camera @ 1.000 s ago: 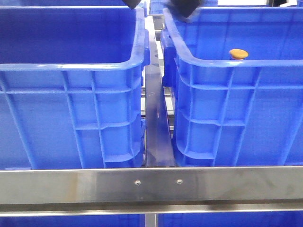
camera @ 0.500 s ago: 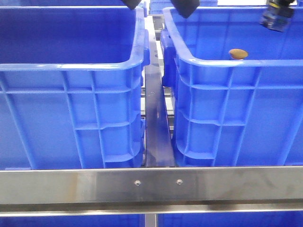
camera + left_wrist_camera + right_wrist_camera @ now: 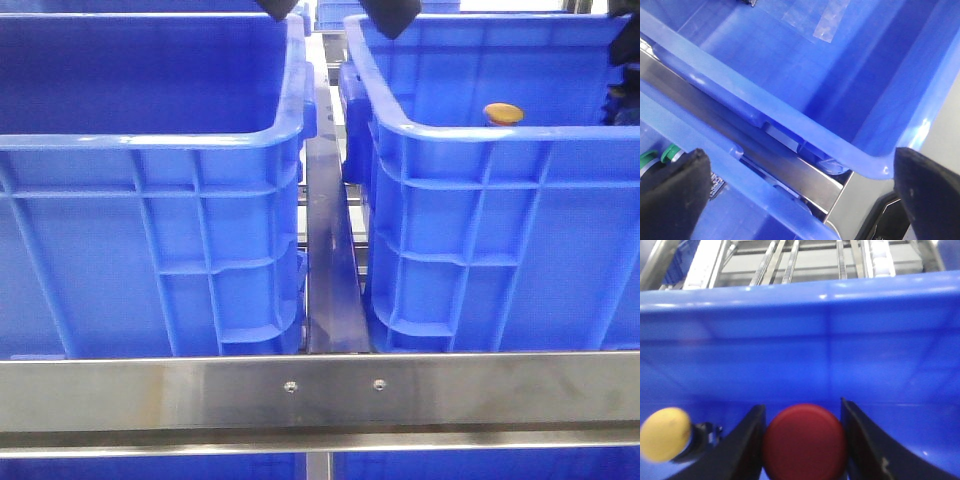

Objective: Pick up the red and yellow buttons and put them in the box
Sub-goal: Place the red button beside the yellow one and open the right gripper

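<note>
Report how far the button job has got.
Done: the yellow button is in the box.
In hand: the right gripper has its fingers on either side of the red button inside a blue crate.
Left: the red button is still to be let go; the left gripper is open, holding nothing.

Black, matte fingers (image 3: 670,200) on the left gripper (image 3: 800,200): broad, rounded, soft-edged pads with a faintly grainy surface. Just behind one of them, a glossy black moulded housing edge. Same black on the right gripper (image 3: 802,440), its fingers (image 3: 742,445) slimmer, curved blades widening toward the base, with a small pale scuff low on one. In the front view, only dark blunt tips at the top edge, plus a sliver of dark hardware at the far right.
</note>
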You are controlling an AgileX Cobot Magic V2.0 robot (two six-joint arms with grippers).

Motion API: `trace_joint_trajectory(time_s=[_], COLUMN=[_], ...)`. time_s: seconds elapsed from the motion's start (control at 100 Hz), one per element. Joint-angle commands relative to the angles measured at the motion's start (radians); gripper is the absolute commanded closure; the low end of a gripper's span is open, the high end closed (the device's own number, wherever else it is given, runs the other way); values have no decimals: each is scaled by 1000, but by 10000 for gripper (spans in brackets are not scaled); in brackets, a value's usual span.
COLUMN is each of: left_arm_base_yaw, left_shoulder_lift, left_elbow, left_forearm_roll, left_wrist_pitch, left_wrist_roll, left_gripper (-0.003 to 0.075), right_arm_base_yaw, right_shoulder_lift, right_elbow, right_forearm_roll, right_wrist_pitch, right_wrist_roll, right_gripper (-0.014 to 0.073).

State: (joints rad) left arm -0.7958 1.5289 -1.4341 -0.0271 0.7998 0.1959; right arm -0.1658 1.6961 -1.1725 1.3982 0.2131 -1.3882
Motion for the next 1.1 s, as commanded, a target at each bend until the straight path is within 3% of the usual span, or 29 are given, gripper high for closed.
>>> trace_joint_trajectory(time_s=[0.0,0.35,0.78,0.88,1.0,1.09], left_arm_base_yaw=[-8,-8,-8,-8,-8,-8], left_shoulder_lift=[-33,-33,-33,-33,-33,-33], left_elbow=[-31,-31,-31,-31,-31,-31], left_forearm_roll=[-7,-7,-7,-7,-7,-7], left_wrist_pitch=[-52,-52,-56,-56,-56,-56], left_wrist_roll=[-2,-2,-2,-2,-2,-2], left_gripper=[29,29,29,29,29,29], right_arm_base_yaw=[-4,2,2,2,2,2], right_shoulder_lift=[3,134,161,161,161,161], right_elbow=[-71,-134,-148,-148,-148,-148], right_forearm_roll=[27,32,32,32,32,32], right_wrist_pitch=[27,43,46,63,89,89], right_wrist_roll=[-11,-11,-11,-10,-10,-10], right_gripper=[445,445,441,363,191,137])
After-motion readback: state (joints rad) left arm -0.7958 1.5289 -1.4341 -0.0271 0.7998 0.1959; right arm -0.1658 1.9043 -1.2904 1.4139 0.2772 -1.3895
